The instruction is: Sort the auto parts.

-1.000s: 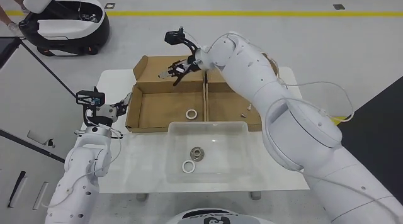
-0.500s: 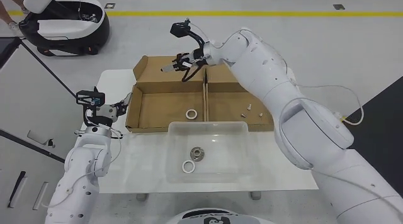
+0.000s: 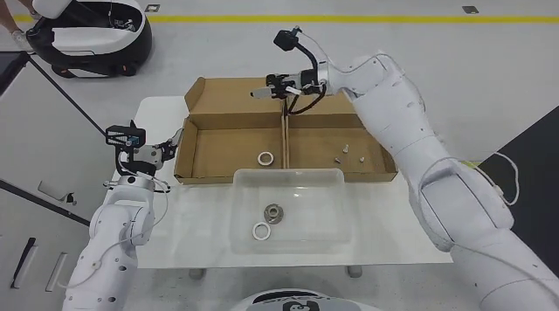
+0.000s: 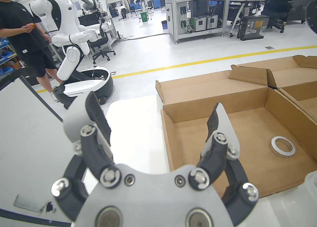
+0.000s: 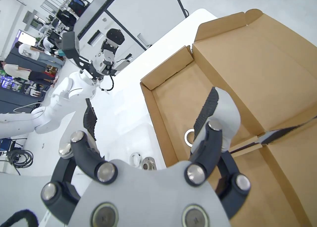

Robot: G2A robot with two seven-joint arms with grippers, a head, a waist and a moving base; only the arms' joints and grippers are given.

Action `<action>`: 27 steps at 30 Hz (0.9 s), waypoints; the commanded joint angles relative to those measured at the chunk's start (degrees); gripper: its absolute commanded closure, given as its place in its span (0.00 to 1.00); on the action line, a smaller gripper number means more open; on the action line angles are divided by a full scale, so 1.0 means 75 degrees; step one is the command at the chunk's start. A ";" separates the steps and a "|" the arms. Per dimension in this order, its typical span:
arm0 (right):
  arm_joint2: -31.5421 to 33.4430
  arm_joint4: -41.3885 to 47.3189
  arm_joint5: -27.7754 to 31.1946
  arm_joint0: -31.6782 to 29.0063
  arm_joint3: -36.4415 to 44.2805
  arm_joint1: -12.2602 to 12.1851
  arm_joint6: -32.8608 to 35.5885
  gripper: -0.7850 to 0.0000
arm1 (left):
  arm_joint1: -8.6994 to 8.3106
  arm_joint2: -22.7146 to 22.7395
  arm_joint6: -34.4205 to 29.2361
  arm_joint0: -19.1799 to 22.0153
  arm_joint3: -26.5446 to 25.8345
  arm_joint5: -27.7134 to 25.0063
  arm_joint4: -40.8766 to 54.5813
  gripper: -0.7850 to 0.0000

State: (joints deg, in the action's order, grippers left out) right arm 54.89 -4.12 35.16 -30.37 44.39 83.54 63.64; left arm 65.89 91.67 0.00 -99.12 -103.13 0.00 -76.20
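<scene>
Two brown boxes (image 3: 336, 136) are set behind a clear tub (image 3: 319, 215). The right claw (image 5: 151, 100), above the boxes, and the left claw (image 4: 153, 101), beside them, are held wide open and empty. A ring (image 3: 265, 158) is laid in the left box (image 3: 218, 149).

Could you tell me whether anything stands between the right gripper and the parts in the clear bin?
Nothing visible does. The open right gripper hangs above the cardboard boxes; the white ring and metal flange lie uncovered in the open-topped clear bin, nearer the robot.
</scene>
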 commanded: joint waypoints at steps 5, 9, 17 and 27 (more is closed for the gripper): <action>0.1123 0.0092 -0.0457 -0.1220 0.1904 -0.0587 0.0653 0.00 | 0.0000 0.0000 0.0000 0.0000 0.0000 0.0000 0.0000 0.00; 0.1781 0.0007 -0.0842 -0.1922 0.2917 -0.0874 0.0846 0.00 | 0.0000 0.0000 0.0000 0.0000 0.0000 0.0000 0.0000 0.00; 0.2851 0.0640 -0.0941 -0.2953 0.4086 -0.1271 0.1442 0.00 | 0.0000 0.0000 0.0000 0.0000 0.0000 0.0000 0.0000 0.00; 0.3386 0.2066 -0.0842 -0.3774 0.4852 -0.1743 0.1574 0.00 | 0.0000 0.0000 0.0000 0.0000 0.0000 0.0000 0.0000 0.00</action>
State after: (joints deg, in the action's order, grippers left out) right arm 80.16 9.91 28.73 -58.15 80.34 70.91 75.56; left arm 65.89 91.67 0.00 -99.12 -103.13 0.00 -76.20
